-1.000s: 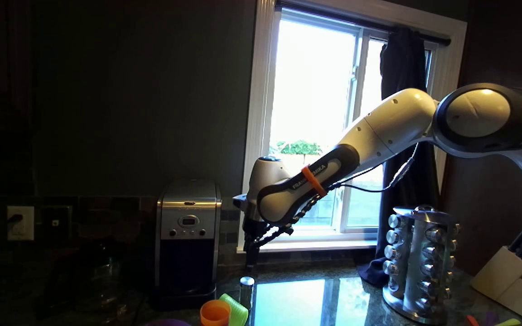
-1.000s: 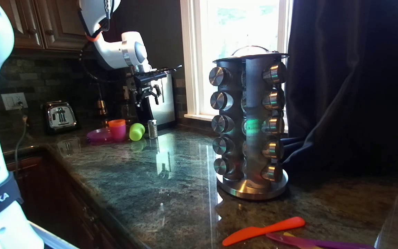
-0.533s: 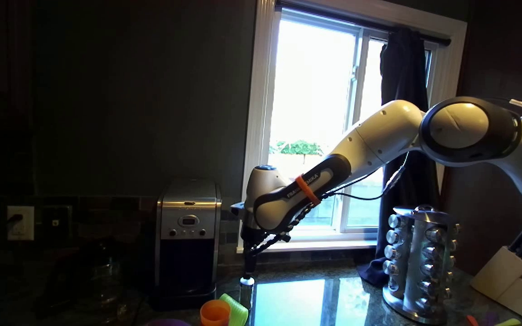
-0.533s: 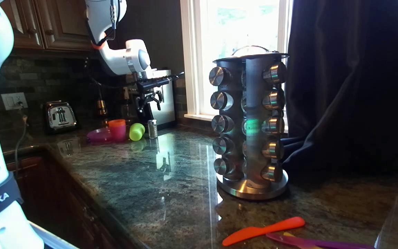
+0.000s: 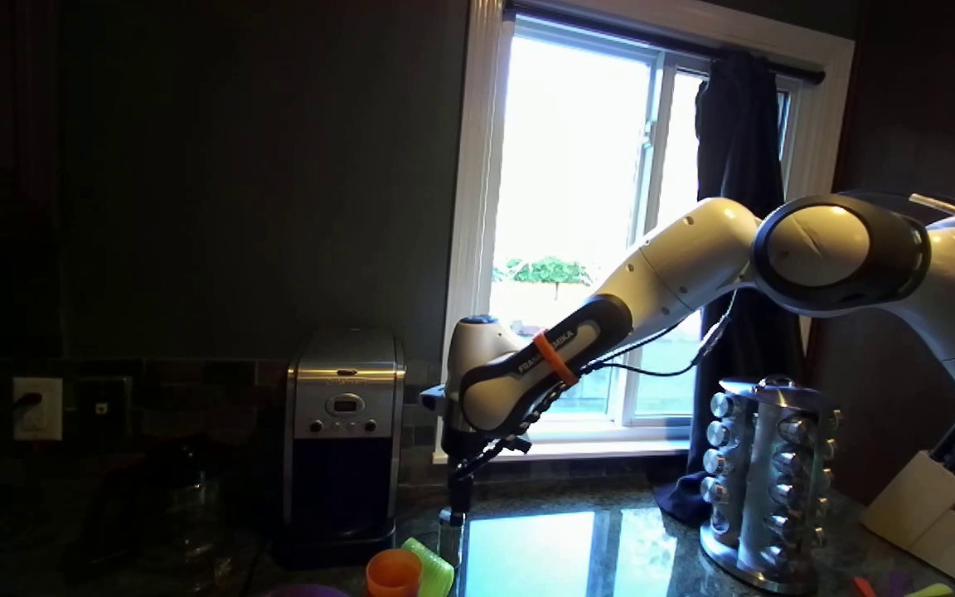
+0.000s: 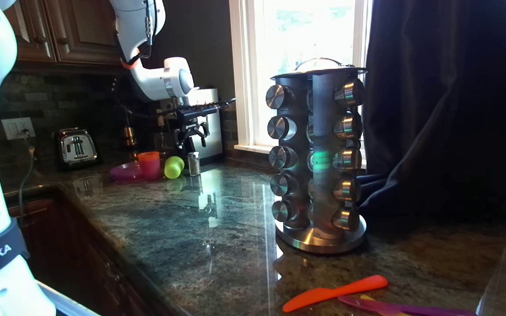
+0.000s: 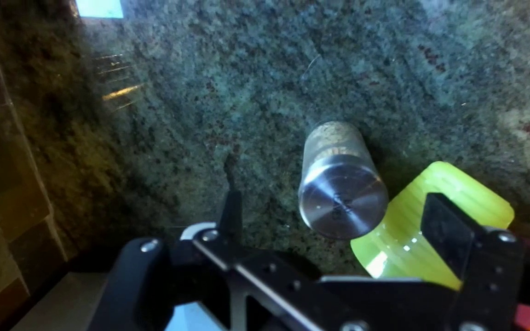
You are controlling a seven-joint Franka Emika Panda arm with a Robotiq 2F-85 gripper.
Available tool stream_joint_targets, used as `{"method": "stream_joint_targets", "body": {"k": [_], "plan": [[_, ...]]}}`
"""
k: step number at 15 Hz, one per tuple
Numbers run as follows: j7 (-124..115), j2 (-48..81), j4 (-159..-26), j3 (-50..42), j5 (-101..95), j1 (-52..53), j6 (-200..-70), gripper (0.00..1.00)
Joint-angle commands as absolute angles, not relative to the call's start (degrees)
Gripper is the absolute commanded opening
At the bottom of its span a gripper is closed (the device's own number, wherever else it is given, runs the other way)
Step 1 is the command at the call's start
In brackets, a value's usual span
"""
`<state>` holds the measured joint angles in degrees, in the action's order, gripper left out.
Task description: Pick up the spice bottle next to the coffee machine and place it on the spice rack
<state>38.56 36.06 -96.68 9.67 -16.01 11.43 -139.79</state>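
Spice bottle (image 7: 342, 184) upright on the bench (image 6: 191, 254), near the coffee machine (image 5: 345, 406), steel lid uppermost. Gripper (image 7: 336, 207) right above it, fingers spread wide, one to each side of the lid; wrist view shows bench between lid and one finger, green cup (image 7: 398, 234) between lid and the other. Nothing held. In an exterior view a fingertip overlaps the lid; contact cannot be told from there. Green cup on its side, just beside the bottle and under one finger: closest thing in the way. Orange cup (image 5: 395, 576) upright next to it, purple plate (image 6: 123, 172) past that. Toaster (image 6: 77, 149) farther back. Spice rack (image 6: 322, 109) well apart along the bench. Orange knife (image 6: 334, 293) and purple utensil (image 6: 411, 308) lie near the rack.
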Motion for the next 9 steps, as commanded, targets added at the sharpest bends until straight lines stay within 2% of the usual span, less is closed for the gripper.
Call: {"method": "stream_joint_targets", "body": {"k": [1, 3, 4, 5, 9], "plan": [[39.48, 38.07, -93.98, 10.33, -16.66, 11.20, -136.71, 0.94], [39.88, 38.68, -93.41, 10.46, -16.55, 11.12, -136.57, 0.90], [40.31, 39.00, -93.21, 10.64, -16.33, 10.97, -136.60, 0.91], [40.57, 39.35, -92.95, 10.65, -16.34, 10.96, -136.69, 0.86], [41.13, 40.49, -92.04, 10.70, -16.31, 11.03, -136.47, 0.89]]}}
